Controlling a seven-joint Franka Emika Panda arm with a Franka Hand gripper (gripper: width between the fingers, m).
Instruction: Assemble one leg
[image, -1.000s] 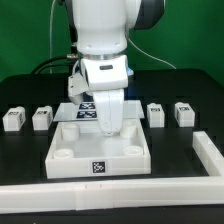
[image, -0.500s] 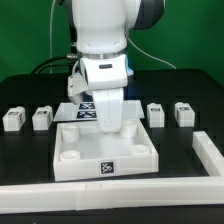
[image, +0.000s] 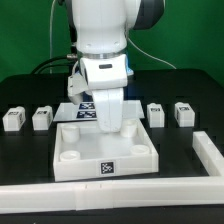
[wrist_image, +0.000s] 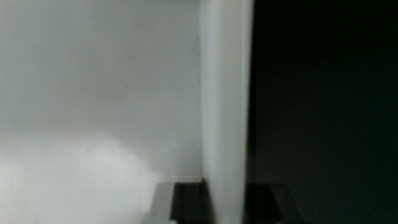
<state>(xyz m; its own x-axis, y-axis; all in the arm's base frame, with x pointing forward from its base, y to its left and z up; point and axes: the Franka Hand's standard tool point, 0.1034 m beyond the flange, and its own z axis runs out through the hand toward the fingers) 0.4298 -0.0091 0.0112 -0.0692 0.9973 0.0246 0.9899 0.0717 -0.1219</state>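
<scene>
One panel (image: 75, 166) shifted toward exterior view's right, four loose legs (image: 13, 119), pincer (image: 108, 128) opening indiscernible

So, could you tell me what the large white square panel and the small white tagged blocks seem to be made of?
The large white square panel looks like matte plastic: uniform colour, dull sheen, moulded round sockets. The small white tagged blocks probably share that plastic: same dull white.

White square panel (image: 75, 168) with corner sockets on black table (image: 178, 165); white rail (image: 60, 197) along front; marker board (image: 80, 110) behind panel.
</scene>
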